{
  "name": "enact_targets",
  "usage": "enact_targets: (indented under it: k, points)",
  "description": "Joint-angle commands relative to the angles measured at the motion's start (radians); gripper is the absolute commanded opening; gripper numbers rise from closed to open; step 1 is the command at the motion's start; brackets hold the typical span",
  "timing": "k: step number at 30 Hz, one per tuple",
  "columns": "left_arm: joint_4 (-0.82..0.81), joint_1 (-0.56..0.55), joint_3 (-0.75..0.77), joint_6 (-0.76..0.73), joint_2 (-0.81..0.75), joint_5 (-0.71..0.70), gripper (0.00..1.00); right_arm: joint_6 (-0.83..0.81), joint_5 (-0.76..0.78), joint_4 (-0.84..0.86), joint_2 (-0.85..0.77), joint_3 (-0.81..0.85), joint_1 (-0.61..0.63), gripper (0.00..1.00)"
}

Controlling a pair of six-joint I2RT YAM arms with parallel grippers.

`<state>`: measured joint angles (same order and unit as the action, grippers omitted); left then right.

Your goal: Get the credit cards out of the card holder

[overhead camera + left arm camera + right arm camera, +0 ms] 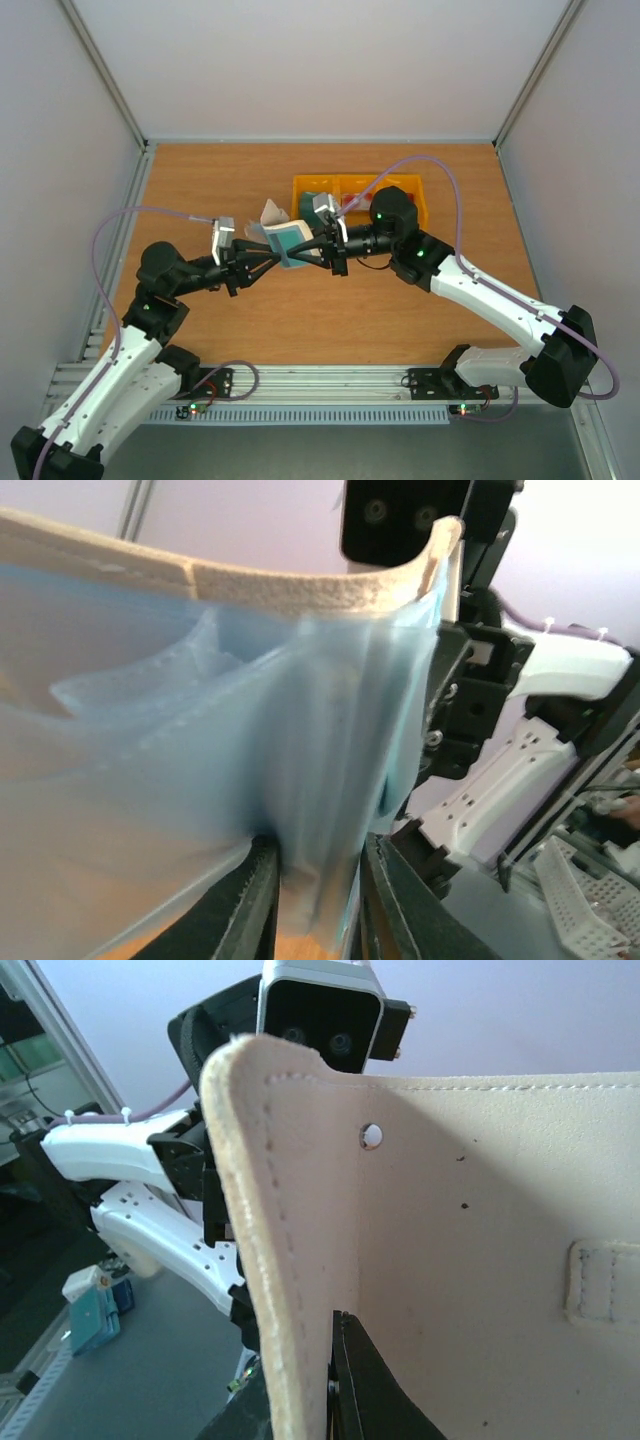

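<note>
The card holder (290,238) hangs in the air over the middle of the table, held by my right gripper alone. In the left wrist view its translucent grey-blue inside (250,730) fills the frame under a cream edge (300,588). My left gripper (315,900) is still closing around a fold of that blue pocket. A teal edge (385,790) shows inside the pocket. My right gripper (320,1385) is shut on the cream cover (450,1220), with one dark finger (365,1390) showing behind the cover's edge. The strap tab (605,1285) sits at the right.
A yellow three-compartment tray (412,190) stands behind the grippers at the back of the wooden table, with something teal (312,198) in its left compartment. The right wrist hides much of the tray. Grey walls enclose the table on three sides.
</note>
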<state>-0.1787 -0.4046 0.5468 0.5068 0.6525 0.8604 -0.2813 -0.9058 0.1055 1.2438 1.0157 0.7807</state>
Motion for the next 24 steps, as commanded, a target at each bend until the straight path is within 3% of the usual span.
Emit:
enact_targets:
  k: [1,4,12,14,16,17,20,22,24]
  points:
    - [-0.166,-0.011,-0.011,0.034,0.008,0.029,0.14,-0.020,-0.066,0.047,0.003,0.006,0.035,0.01]
    - [-0.179,-0.022,-0.017,0.021,0.002,0.065,0.08,-0.048,-0.008,0.027,0.010,0.014,0.035,0.01]
    - [-0.212,-0.041,-0.032,0.029,-0.001,0.065,0.08,-0.071,-0.016,-0.017,0.052,0.050,0.035,0.01]
    - [-0.201,-0.042,-0.028,0.022,-0.005,0.071,0.18,-0.074,-0.031,-0.017,0.050,0.050,0.035,0.01]
    - [-0.142,-0.041,-0.020,0.016,-0.019,0.048,0.43,-0.078,-0.071,-0.014,0.041,0.052,0.032,0.01]
    - [-0.075,-0.040,-0.009,0.010,-0.029,0.020,0.45,-0.075,-0.090,-0.015,0.037,0.056,0.024,0.01]
    - [0.068,-0.036,0.010,-0.051,-0.056,-0.011,0.33,-0.040,-0.099,-0.028,0.010,0.061,-0.026,0.01]
    - [0.061,-0.038,-0.002,-0.100,-0.083,0.089,0.33,-0.007,-0.088,-0.017,-0.004,0.058,-0.061,0.01]
    - [0.069,-0.040,-0.017,-0.111,-0.102,0.090,0.34,-0.002,-0.061,-0.019,-0.005,0.058,-0.067,0.01]
